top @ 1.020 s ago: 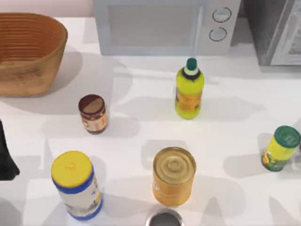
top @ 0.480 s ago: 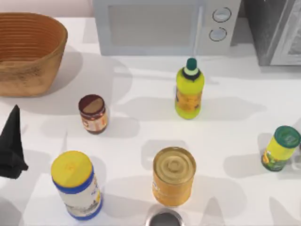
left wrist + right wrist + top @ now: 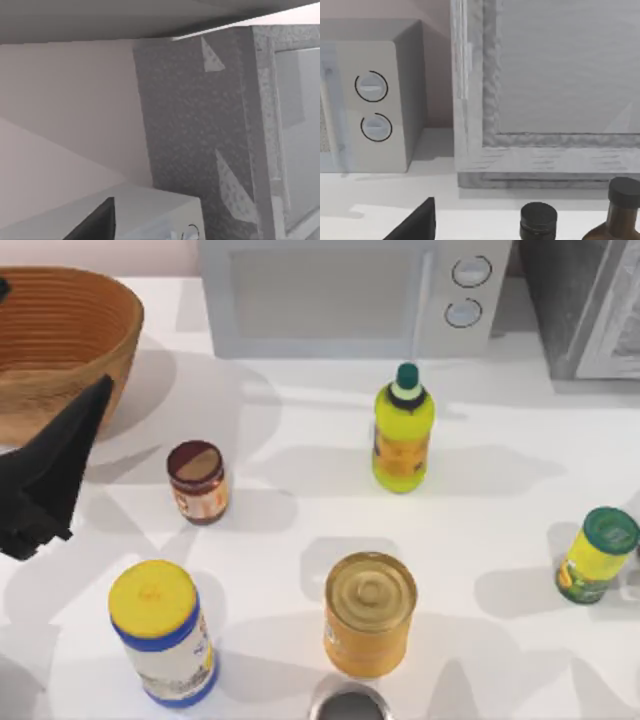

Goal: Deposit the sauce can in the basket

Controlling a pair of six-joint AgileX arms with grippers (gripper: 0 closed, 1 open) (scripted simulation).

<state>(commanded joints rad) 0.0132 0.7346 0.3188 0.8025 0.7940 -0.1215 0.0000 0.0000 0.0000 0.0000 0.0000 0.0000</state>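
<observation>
left gripper (image 3: 45, 475) hanging at the bench's (image 3: 480, 530) left edge, can't tell how its fingers stand, sauce can (image 3: 197, 481) upright on the bench just right of it, not touching, basket (image 3: 60, 350) in the back-left corner behind both

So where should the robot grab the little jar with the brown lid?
Grip the sauce can around its round body just under the lid, coming in level from the left side. It stands upright with open table all round, and the left gripper is nearest.
</observation>
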